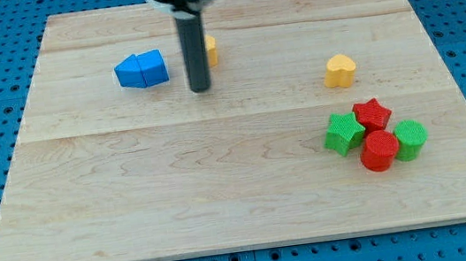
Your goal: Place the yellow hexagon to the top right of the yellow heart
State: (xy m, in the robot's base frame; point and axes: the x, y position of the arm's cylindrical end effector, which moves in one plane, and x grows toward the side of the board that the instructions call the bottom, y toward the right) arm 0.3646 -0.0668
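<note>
The yellow hexagon (211, 51) sits near the view's top centre, mostly hidden behind my dark rod; only its right edge shows. My tip (200, 89) rests on the board just below and left of the hexagon. The yellow heart (340, 70) lies far off toward the view's right, a little lower than the hexagon.
Two blue blocks (142, 70) lie touching each other left of my tip. At the view's right, below the heart, a cluster holds a green star (343, 131), a red star (373, 114), a red cylinder (380, 150) and a green cylinder (410, 139). The wooden board (179, 199) ends at blue pegboard.
</note>
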